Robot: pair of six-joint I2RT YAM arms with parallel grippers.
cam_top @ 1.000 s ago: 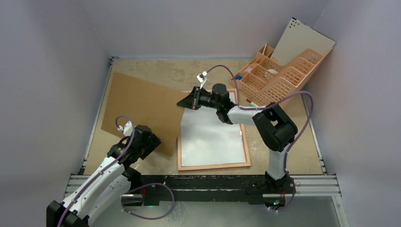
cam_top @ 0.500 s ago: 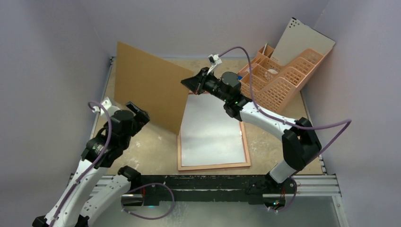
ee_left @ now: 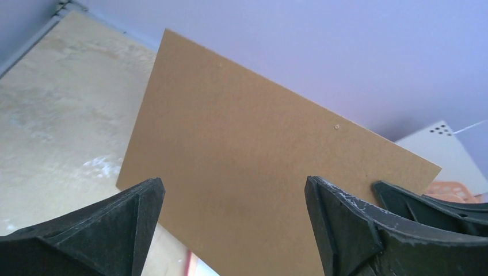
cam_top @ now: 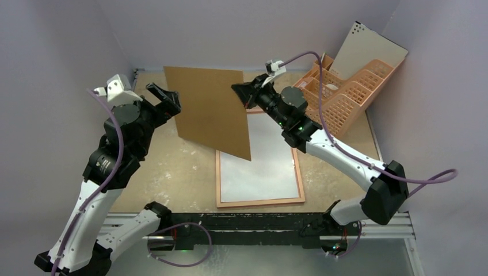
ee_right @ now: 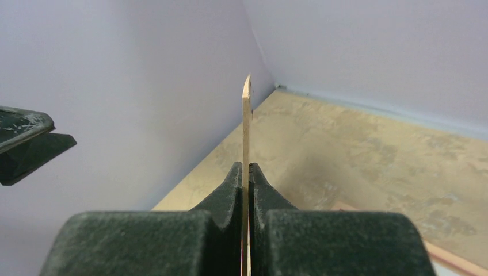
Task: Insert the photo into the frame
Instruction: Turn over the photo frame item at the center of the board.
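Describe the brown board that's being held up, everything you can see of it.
The brown board is a thin, plain rectangle, matte like hardboard, unmarked but for a couple of tiny specks. It is off the table, stood nearly on edge and tilted, its lowest corner hanging over the frame. The right gripper pinches one edge, shut on it; the open left gripper faces its flat side without gripping.
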